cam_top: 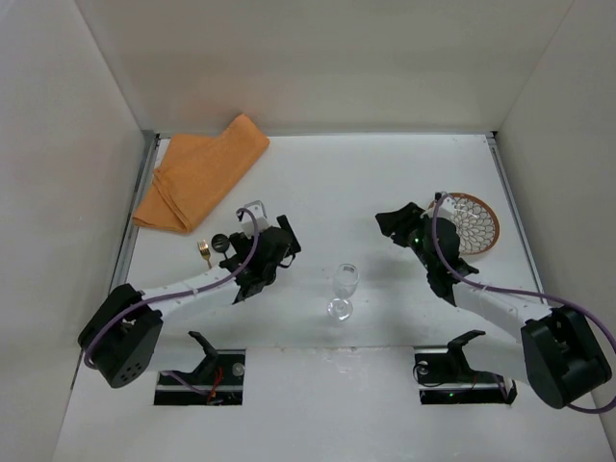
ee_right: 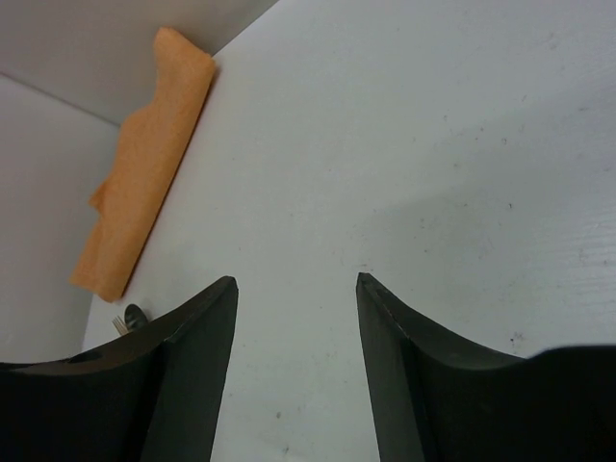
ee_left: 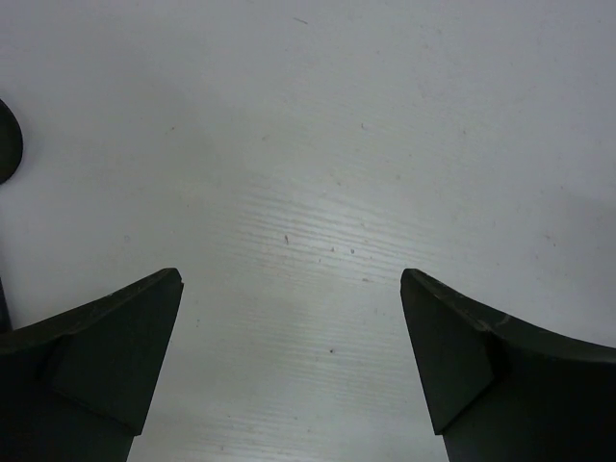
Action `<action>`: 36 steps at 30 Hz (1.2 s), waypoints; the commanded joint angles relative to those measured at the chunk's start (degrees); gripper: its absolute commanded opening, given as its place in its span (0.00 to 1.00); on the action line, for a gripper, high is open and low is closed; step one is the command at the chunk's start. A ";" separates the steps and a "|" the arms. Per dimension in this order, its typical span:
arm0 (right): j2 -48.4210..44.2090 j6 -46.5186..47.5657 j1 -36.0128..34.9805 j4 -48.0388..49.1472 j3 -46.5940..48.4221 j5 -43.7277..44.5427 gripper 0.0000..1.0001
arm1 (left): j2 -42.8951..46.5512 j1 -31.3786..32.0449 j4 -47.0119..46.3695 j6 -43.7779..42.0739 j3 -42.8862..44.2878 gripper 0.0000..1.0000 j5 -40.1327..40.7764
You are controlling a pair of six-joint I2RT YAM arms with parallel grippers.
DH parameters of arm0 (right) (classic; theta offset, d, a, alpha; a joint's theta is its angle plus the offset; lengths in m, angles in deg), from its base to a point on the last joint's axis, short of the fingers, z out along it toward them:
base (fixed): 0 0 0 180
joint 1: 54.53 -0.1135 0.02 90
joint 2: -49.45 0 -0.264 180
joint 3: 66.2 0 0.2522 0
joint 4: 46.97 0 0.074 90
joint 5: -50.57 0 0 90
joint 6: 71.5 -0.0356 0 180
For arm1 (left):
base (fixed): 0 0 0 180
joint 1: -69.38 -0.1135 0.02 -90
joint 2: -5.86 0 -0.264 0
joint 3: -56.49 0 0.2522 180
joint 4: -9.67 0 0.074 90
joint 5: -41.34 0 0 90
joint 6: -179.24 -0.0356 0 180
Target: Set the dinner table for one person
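The dinner table (cam_top: 366,173) is a white top with metal rails at its sides. A clear wine glass (cam_top: 344,287) stands near its front middle. A small gold fork (cam_top: 204,252) lies at the left, just below a folded orange cloth (cam_top: 202,173). A round brown woven plate (cam_top: 474,223) lies at the right. My left gripper (cam_top: 289,243) is open and empty over bare table (ee_left: 318,144), left of the glass; its wrist view shows it open (ee_left: 292,279). My right gripper (cam_top: 387,223) is open and empty (ee_right: 296,281), just left of the woven plate.
White walls enclose the table on three sides. The orange cloth also shows in the right wrist view (ee_right: 144,164) against the far wall. A dark round part (ee_left: 8,140) sits at the left edge of the left wrist view.
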State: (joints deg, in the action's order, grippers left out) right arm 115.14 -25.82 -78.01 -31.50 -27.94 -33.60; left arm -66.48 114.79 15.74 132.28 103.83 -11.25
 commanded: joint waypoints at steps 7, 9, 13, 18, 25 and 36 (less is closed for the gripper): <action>1.55 -0.86 0.24 3.20 1.35 -2.83 0.23 | 0.36 -12.47 -4.97 -2.96 6.31 1.00 0.31; 0.85 -0.69 0.24 2.41 1.44 -3.01 0.16 | -1.04 -16.69 -6.02 -3.93 8.59 1.00 -2.15; 1.89 0.19 0.24 1.88 1.87 -1.78 0.13 | -5.61 -26.71 -7.95 -5.16 13.69 1.00 -6.03; 2.51 0.98 -0.99 1.36 2.40 -0.20 0.16 | -10.71 -36.38 -14.73 -8.93 17.82 1.00 -7.08; 3.31 0.81 -1.08 1.44 2.49 -0.64 0.20 | -21.78 -46.32 -10.87 -13.60 28.45 0.27 -11.39; 3.21 1.07 -1.34 1.27 3.02 -1.69 0.39 | -29.87 -58.10 -7.96 -11.67 31.81 0.51 -23.26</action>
State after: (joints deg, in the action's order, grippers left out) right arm 118.37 -25.27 -78.74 -31.98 -27.73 -34.80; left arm -95.72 57.50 7.64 120.77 133.73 -30.42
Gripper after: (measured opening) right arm 0.383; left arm 0.493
